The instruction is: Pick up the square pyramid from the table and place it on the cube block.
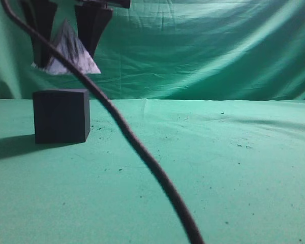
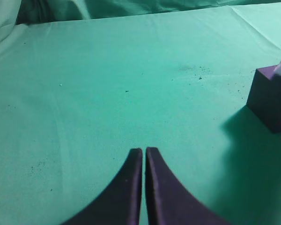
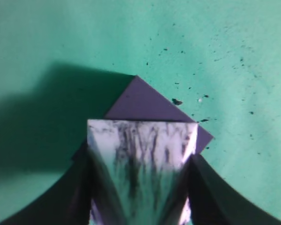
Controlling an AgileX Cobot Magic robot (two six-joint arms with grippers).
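Black cable (image 1: pixel 142 150) foremost; right hand (image 1: pixel 68 38) clamping square pyramid (image 1: pixel 70 51) above cube block (image 1: pixel 61 116).

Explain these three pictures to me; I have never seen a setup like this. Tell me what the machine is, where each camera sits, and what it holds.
This is a robot with two arms, each ending in a two-fingered gripper. One camera looks along the green table from the side; the other two ride on the wrists. The right gripper holds a white, dark-streaked square pyramid in the air above a dark cube block standing on the cloth. The left gripper is closed and empty. The dark line crossing the side view is a cable.
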